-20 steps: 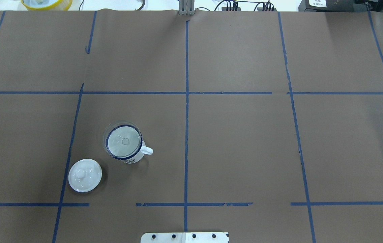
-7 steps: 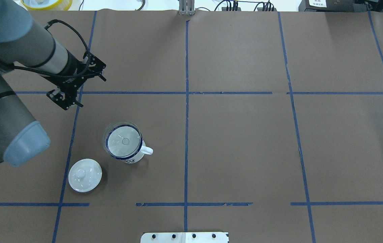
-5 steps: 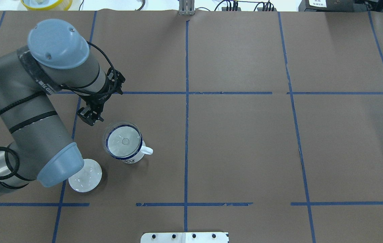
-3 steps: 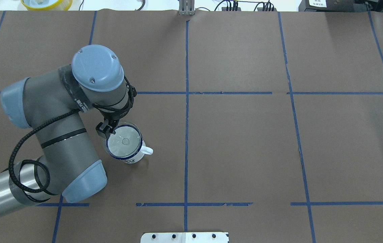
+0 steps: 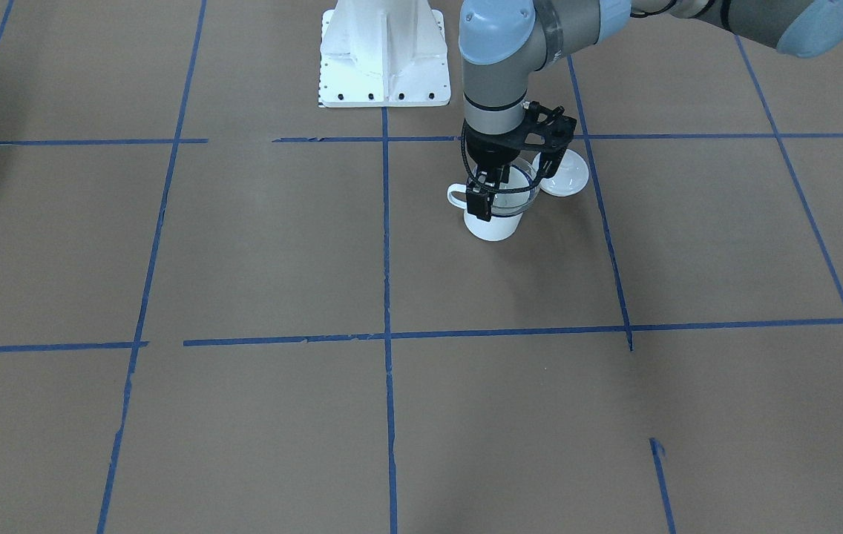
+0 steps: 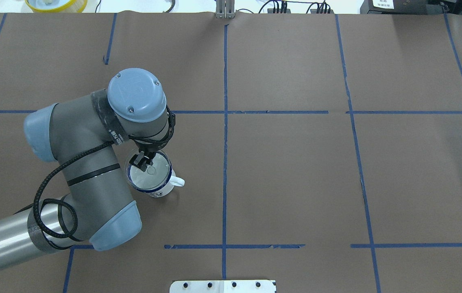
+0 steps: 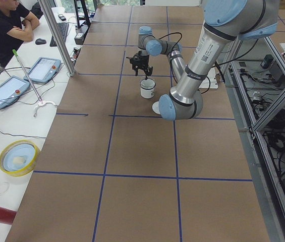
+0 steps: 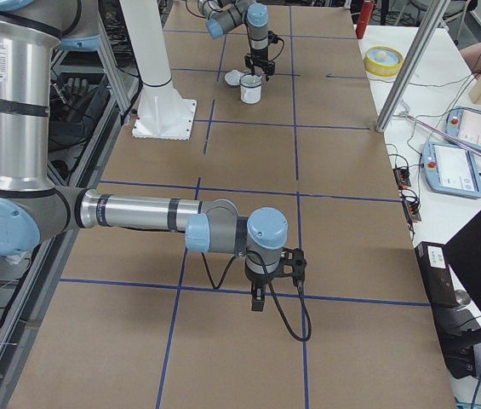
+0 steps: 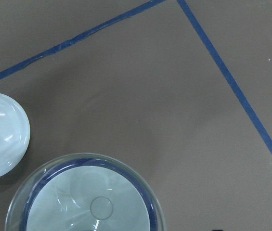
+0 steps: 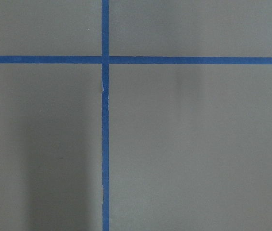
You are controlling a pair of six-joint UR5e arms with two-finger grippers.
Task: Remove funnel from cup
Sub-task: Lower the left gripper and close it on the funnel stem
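Observation:
The white cup (image 6: 162,190) with a dark blue rim stands on the brown table, its handle toward the view's right. The clear funnel (image 6: 152,171) sits in its mouth. Both show in the front view, cup (image 5: 492,226) and funnel (image 5: 522,194), and the funnel fills the bottom of the left wrist view (image 9: 92,204). My left gripper (image 6: 141,161) points down, open, at the funnel's far rim, one finger outside and one over the cone. My right gripper (image 8: 257,300) hangs over bare table far from the cup; it is open.
The white domed lid (image 5: 565,175) lies on the table right beside the cup, also in the left wrist view (image 9: 1,134); my arm hides it from overhead. A yellow bowl (image 6: 56,4) sits beyond the far left edge. The robot base (image 5: 384,52) stands at the near edge.
My left arm came in from the left and swung over to the cup. Its gripper went from the table's far left to the funnel's rim. The arm now covers the lid from overhead.

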